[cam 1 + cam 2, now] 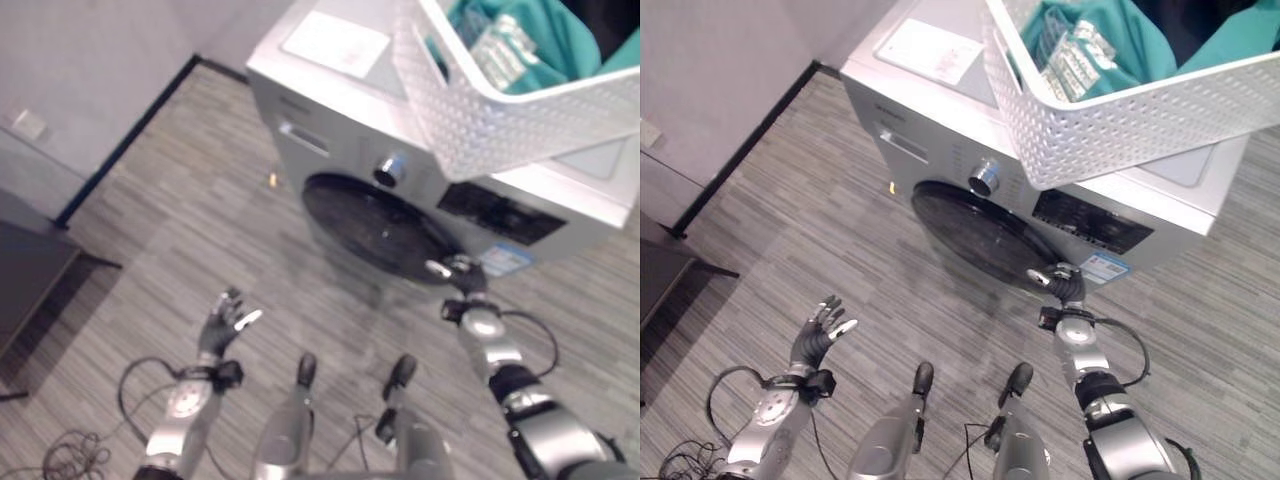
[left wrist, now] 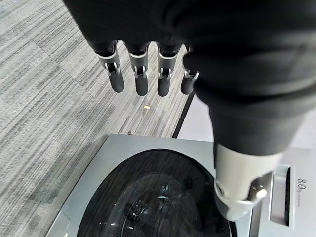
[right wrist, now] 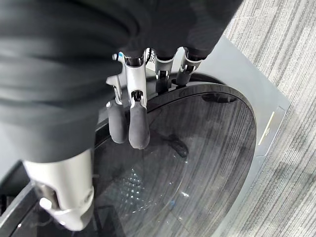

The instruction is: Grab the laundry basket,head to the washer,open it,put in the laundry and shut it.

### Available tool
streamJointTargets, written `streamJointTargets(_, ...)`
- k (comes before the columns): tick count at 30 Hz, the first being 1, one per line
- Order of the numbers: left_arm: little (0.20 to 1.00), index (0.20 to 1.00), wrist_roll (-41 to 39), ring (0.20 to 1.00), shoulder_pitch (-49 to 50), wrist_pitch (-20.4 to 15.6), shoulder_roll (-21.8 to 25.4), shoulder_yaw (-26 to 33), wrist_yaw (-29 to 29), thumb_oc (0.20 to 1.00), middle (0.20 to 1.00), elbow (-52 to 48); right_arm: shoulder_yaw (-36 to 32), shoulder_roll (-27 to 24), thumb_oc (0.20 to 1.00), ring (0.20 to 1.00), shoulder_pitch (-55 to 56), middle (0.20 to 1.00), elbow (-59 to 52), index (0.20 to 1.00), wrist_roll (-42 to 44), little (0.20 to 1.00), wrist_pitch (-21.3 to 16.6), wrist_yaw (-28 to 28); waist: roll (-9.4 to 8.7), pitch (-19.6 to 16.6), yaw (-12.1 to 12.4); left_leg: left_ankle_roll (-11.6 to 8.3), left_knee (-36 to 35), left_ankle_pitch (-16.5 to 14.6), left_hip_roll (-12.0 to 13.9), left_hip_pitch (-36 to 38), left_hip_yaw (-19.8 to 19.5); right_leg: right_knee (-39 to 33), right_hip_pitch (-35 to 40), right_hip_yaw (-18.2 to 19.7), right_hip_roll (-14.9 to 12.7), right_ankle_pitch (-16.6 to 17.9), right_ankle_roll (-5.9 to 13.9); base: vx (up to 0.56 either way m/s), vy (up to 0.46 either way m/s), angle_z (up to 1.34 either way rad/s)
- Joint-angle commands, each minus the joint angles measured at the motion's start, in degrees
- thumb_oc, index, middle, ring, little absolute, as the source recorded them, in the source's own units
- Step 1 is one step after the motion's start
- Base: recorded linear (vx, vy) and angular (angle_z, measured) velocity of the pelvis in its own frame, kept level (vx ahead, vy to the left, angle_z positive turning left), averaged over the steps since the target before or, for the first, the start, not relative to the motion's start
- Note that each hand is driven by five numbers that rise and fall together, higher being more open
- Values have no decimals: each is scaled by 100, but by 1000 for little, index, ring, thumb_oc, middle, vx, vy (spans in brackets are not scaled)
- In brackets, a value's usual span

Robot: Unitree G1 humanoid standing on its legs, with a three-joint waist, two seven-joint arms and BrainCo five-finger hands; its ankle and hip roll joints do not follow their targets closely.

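While the left robot hand point(image 1: 818, 335) hangs spread, the right robot hand's point(image 1: 1064, 285) fingertips hide behind the washer door point(image 1: 975, 232) edge, grip unclear.

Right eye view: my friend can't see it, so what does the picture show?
The robot's right hand reaches the edge of the washer's round dark door. A white laundry basket with teal clothes sits on top of the washer. The left hand hangs open over the striped floor.
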Motion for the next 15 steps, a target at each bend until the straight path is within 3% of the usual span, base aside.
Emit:
streamJointTargets(1, 1000, 1000, 105, 1000, -526, -350, 363, -357, 147, 1000, 1000, -567, 1781, 2683, 1000, 1000, -316, 1000, 663, 1000, 156, 1000, 709, 1198, 278, 529, 856, 555, -139, -88, -701, -247, 46, 332, 292, 581, -836, -468, 901, 3, -24, 13)
streamJointTargets(6, 1000, 1000, 108, 1000, -643, -340, 332, -409, 152, 1000, 1000, -521, 1708, 2688, 1000, 1000, -427, 1000, 749, 1000, 214, 1000, 720, 1183, 261, 523, 949, 541, -170, -54, -706, -328, -64, 289, 322, 488, -810, -491, 900, 14, -33, 12)
streamJointTargets(15, 1000, 1000, 179, 1000, -692, -242, 438, -502, 27, 1000, 1000, -526, 2190, 2886, 1000, 1000, -544, 1000, 1080, 1000, 228, 1000, 1001, 1441, 190, 476, 1048, 487, -232, -12, -680, -354, -129, 246, 381, 410, -737, -561, 876, 15, -40, 4)
